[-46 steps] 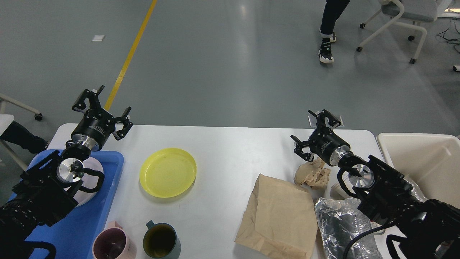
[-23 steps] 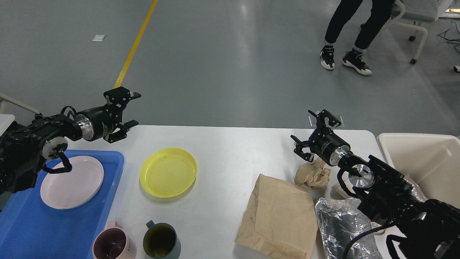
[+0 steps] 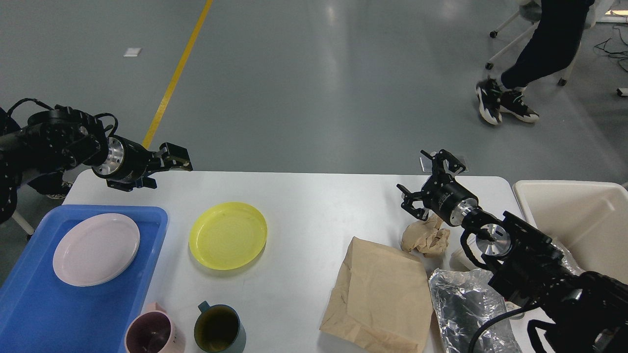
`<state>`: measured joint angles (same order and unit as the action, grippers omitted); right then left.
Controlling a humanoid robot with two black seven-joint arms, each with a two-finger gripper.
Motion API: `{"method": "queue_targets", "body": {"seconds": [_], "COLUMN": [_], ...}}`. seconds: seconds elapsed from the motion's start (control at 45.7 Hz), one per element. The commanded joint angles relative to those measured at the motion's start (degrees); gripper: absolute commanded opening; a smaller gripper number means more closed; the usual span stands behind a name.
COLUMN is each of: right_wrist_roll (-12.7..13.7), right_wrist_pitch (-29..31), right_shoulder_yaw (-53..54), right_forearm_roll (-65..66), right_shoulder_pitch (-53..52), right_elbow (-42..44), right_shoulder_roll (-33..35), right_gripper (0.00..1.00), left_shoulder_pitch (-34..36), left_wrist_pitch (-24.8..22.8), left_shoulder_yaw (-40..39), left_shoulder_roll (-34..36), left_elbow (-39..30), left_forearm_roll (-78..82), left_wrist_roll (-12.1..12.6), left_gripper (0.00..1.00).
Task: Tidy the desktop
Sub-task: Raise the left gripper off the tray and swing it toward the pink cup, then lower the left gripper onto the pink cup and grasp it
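The white desktop carries a yellow plate, a pink mug and a dark green mug near the front edge. To the right lie a flat brown paper bag, a crumpled paper ball and a silver foil bag. My left gripper hovers open and empty over the far left corner, beyond the yellow plate. Above and just behind the crumpled paper, my right gripper is open and holds nothing.
A blue tray at the left holds a pale pink plate. A cream bin stands past the table's right end. A person walks across the floor at the far right beside a wheeled chair.
My left arm has swung left and back off the blue tray, uncovering the pink plate, and its gripper now points right. The right arm is unmoved. The person walked to the right.
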<state>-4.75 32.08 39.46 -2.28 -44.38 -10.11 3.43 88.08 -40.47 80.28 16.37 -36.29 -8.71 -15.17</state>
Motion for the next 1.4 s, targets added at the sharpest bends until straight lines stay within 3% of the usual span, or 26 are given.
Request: {"method": "queue_targets", "body": {"seconds": [0.0, 0.109, 0.328, 0.416, 0.46, 0.854, 1.138, 1.379], "right_wrist_roll": [0.0, 0.0, 0.0, 0.0, 0.0, 0.0, 0.0, 0.0], "right_wrist_pitch": [0.0, 0.0, 0.0, 0.0, 0.0, 0.0, 0.0, 0.0], "right_shoulder_yaw": [0.0, 0.0, 0.0, 0.0, 0.0, 0.0, 0.0, 0.0], "right_forearm_roll": [0.0, 0.0, 0.0, 0.0, 0.0, 0.0, 0.0, 0.0], "right_shoulder_pitch": [0.0, 0.0, 0.0, 0.0, 0.1, 0.0, 0.0, 0.0], "right_elbow": [0.0, 0.0, 0.0, 0.0, 0.0, 0.0, 0.0, 0.0], "right_shoulder_roll": [0.0, 0.0, 0.0, 0.0, 0.0, 0.0, 0.0, 0.0], "right_gripper": [1.00, 1.00, 1.00, 1.00, 1.00, 1.00, 1.00, 1.00], "left_shoulder_pitch": [6.9, 11.3, 19.1, 20.5, 20.6, 22.3, 19.3, 12.0], "left_wrist_pitch": [-5.5, -9.1, -10.1, -14.5, -14.5, -14.5, -14.5, -14.5], "left_shoulder_yaw": [5.2, 7.3, 12.1, 12.4, 12.4, 15.9, 19.6, 19.4], "left_shoulder_roll": [-3.1, -5.7, -11.6, -12.8, -13.2, -15.6, -15.5, -13.7], "left_elbow": [-5.4, -9.1, -23.5, -27.4, -28.4, -29.4, -31.6, -30.8], "left_forearm_roll": [0.6, 0.8, 0.8, 1.0, 1.5, 4.0, 4.2, 7.0], "left_wrist_roll": [0.0, -0.2, -0.1, 0.1, 0.1, -0.7, -0.3, 0.1], "left_gripper": [0.96, 0.96, 0.96, 0.96, 0.96, 0.96, 0.96, 0.96]}}
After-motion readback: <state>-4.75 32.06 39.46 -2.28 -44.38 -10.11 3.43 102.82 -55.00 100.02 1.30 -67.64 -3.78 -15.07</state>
